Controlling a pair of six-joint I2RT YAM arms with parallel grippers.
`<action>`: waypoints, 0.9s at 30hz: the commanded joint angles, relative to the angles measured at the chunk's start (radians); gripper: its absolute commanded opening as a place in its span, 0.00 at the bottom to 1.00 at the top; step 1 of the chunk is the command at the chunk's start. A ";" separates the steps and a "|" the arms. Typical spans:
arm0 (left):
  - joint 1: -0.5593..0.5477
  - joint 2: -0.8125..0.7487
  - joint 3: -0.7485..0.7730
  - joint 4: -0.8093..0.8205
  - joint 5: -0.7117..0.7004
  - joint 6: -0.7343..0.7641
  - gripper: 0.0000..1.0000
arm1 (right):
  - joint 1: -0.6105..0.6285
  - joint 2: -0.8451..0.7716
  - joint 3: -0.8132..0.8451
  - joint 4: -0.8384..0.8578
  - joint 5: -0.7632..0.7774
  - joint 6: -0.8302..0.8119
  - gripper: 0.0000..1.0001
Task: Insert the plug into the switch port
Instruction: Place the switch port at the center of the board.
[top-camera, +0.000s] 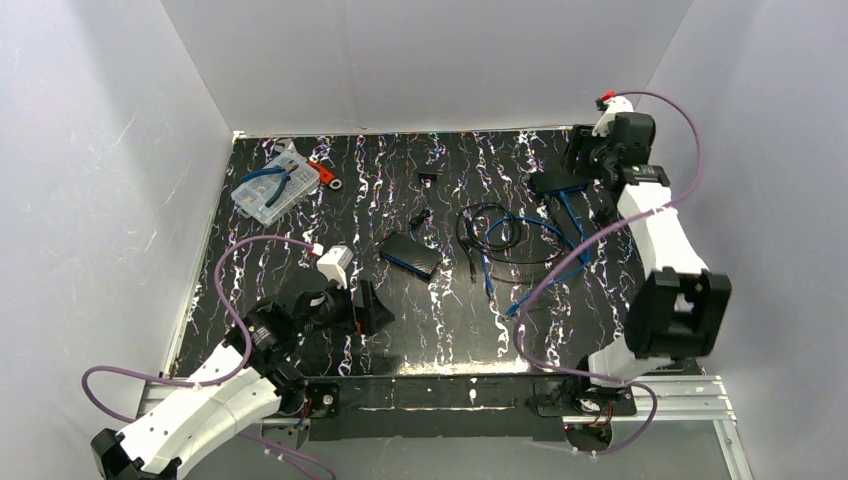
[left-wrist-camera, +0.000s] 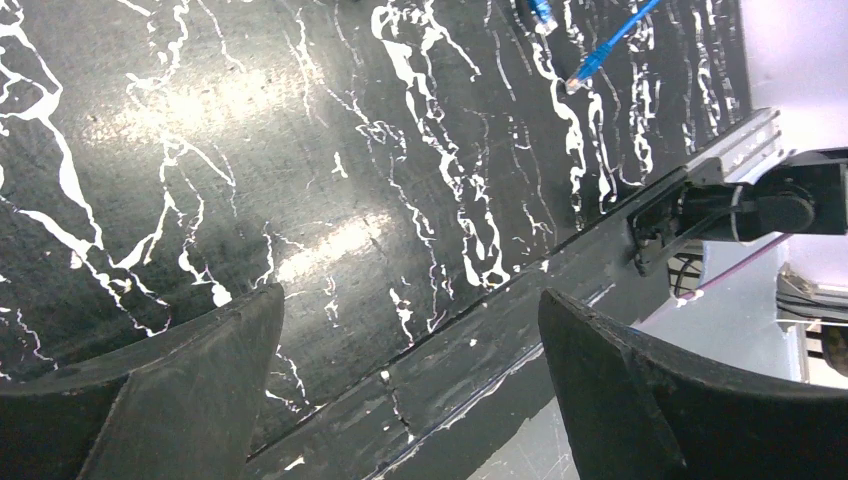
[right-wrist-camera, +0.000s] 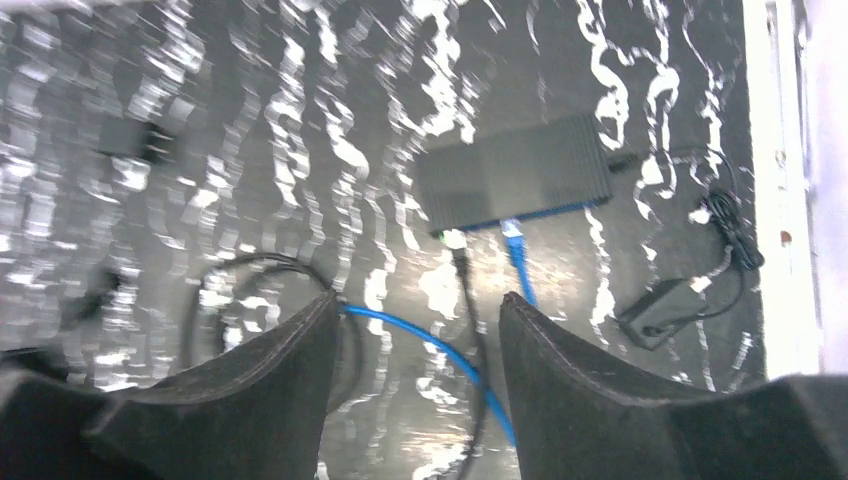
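Switch (top-camera: 557, 182) far right, cable (right-wrist-camera: 420, 340) before it, parts box (top-camera: 272, 190) far left

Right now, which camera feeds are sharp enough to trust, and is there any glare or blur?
Right wrist view: motion-blurred, the white veins of the table smeared, though the switch and blue cable are recognisable. Left wrist view: sharp, with bright glare patches on the tabletop. Top view: sharp and evenly lit.

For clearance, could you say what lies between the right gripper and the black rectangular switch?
A thin blue cable and a thin black cord, shown in the right wrist view.
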 joint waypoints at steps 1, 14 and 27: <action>-0.003 0.059 0.006 -0.027 -0.034 -0.007 0.98 | 0.008 -0.205 -0.104 0.096 -0.157 0.159 0.67; -0.005 0.439 -0.045 0.140 0.007 -0.007 0.98 | 0.021 -0.617 -0.313 0.104 -0.236 0.194 0.70; -0.005 0.267 -0.025 0.172 -0.102 -0.076 0.98 | 0.025 -0.575 -0.402 0.245 -0.253 0.220 0.75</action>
